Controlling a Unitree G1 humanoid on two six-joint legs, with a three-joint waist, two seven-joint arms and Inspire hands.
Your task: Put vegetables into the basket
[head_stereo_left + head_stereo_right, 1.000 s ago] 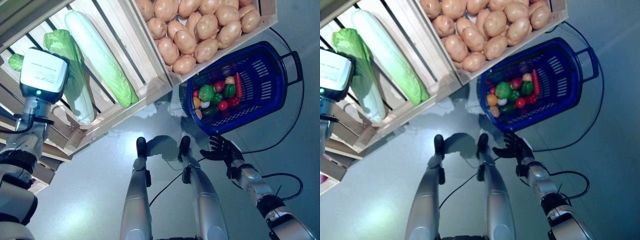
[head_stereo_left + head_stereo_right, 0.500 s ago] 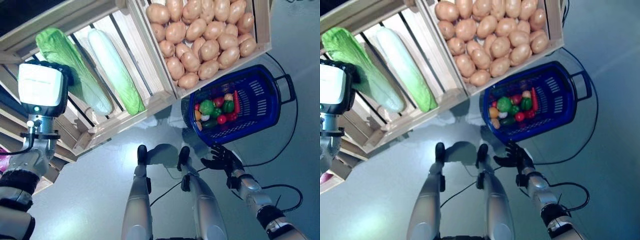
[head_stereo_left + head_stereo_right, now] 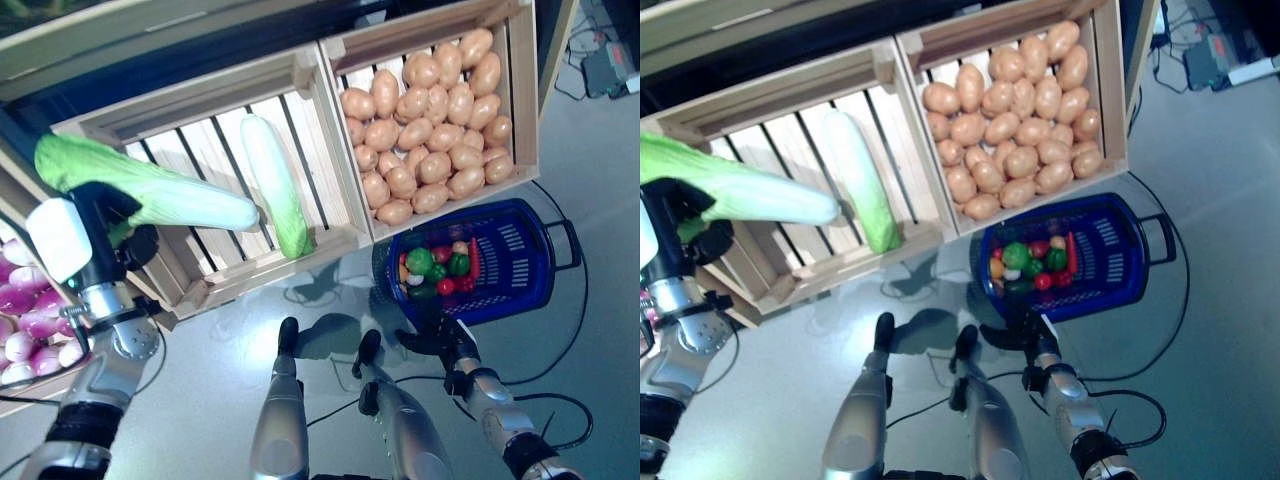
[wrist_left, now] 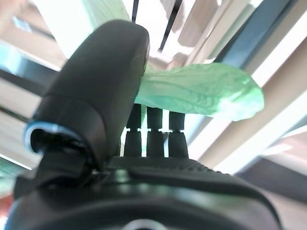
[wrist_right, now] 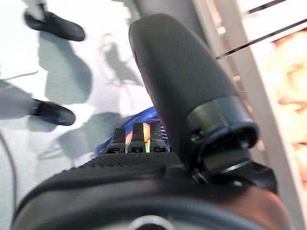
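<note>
My left hand (image 3: pixel 112 228) is shut on a long napa cabbage (image 3: pixel 170 195) and holds it level over the slatted wooden crate (image 3: pixel 250 280). In the left wrist view my fingers (image 4: pixel 153 139) and thumb curl round its green leaf (image 4: pixel 201 91). A second cabbage (image 3: pixel 277 188) lies in that crate. The blue basket (image 3: pixel 530 290) stands on the floor at the right with several small vegetables (image 3: pixel 436 268) inside. My right hand (image 3: pixel 437 338) hovers just in front of the basket's near rim, open and holding nothing.
A crate full of potatoes (image 3: pixel 430 120) sits right behind the basket. Purple round vegetables (image 3: pixel 25 320) fill a bin at the far left. Grey floor lies between the crates and me. Some grey boxes and leads (image 3: pixel 605 70) sit at the top right.
The camera has tilted, shifting the whole scene. My left hand has taken one cabbage and lifted it off the crate's slats. The right hand stays by the basket.
</note>
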